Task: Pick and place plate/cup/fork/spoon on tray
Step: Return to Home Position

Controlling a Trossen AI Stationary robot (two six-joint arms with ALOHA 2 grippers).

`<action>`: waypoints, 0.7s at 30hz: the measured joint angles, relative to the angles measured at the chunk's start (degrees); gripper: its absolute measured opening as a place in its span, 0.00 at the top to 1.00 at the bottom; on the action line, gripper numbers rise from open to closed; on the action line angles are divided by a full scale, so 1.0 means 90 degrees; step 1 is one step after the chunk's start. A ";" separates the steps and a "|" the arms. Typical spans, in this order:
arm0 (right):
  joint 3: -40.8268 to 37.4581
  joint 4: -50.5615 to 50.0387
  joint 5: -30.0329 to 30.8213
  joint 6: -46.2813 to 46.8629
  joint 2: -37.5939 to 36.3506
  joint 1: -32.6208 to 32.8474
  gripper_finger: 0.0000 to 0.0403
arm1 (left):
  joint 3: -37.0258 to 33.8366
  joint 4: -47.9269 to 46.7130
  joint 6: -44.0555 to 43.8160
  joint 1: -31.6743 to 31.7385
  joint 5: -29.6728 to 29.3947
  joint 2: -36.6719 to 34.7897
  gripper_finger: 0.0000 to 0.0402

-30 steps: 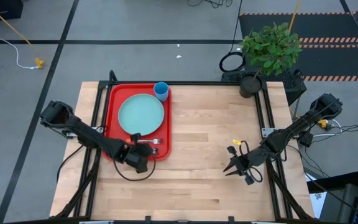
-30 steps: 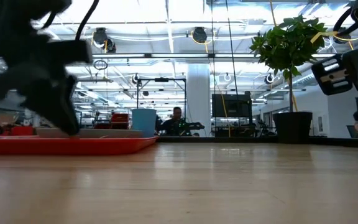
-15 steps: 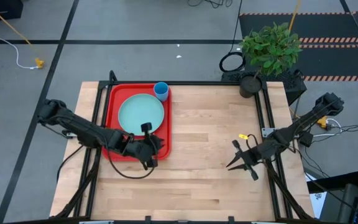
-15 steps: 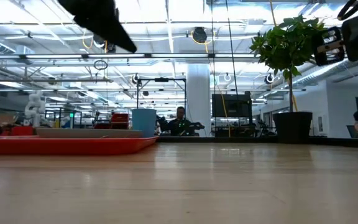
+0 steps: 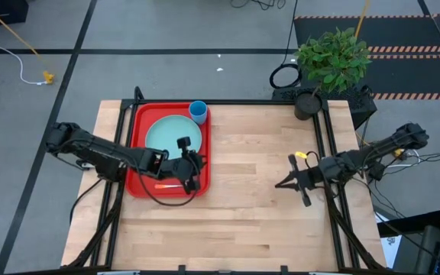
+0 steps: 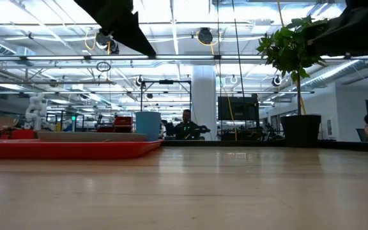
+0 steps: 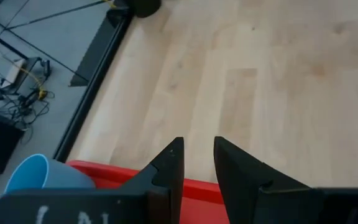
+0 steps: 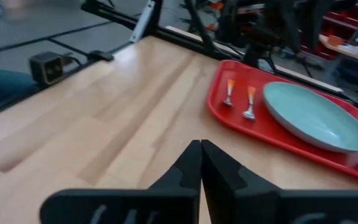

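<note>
The red tray [image 5: 137, 145] lies at the table's far left. It holds the teal plate [image 5: 173, 136], and the blue cup [image 5: 198, 111] stands at its far right corner. Two orange-handled utensils [image 8: 229, 92] [image 8: 250, 102] lie on the tray's near end; which is the fork and which the spoon I cannot tell. My left arm hides most of them in the high view. My left gripper [image 7: 197, 149] is raised above the tray's near right part [image 5: 194, 171], slightly open and empty. My right gripper [image 8: 201, 155] hovers at the table's right side [image 5: 285, 182], shut and empty.
A potted plant [image 5: 312, 99] stands at the table's far right corner. Bare wood [image 5: 243, 168] spans the table between the tray and my right gripper. A black frame rail [image 5: 331, 153] runs along the right edge. People and equipment show in the room behind [image 6: 184, 124].
My left gripper has risen from the tray's near right corner and gone a little toward the far and right edges. My right gripper has risen, turned more level and gone a little toward the far edge.
</note>
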 joint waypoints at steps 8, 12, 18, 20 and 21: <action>0.0000 -0.0043 -0.0029 -0.0468 0.0000 -0.0666 1.00 | -0.0005 -0.0002 0.0002 0.0095 -0.0012 0.0000 0.78; 0.0000 -0.0046 -0.0045 -0.0400 0.0000 -0.0943 1.00 | -0.0005 0.0006 0.0005 0.0119 -0.0052 0.0000 0.78; 0.0000 -0.0012 -0.0171 -0.0202 0.0000 -0.1121 1.00 | -0.0343 0.0320 -0.0021 0.0194 -0.0097 -0.0033 0.78; 0.0000 -0.0012 -0.0169 -0.0181 0.0000 -0.1147 1.00 | -0.0654 0.0646 0.0024 0.0221 -0.0126 -0.0150 0.78; 0.0000 -0.0009 -0.0167 -0.0180 0.0000 -0.1153 1.00 | -0.0792 0.0873 0.0048 0.0255 -0.0129 -0.0201 0.78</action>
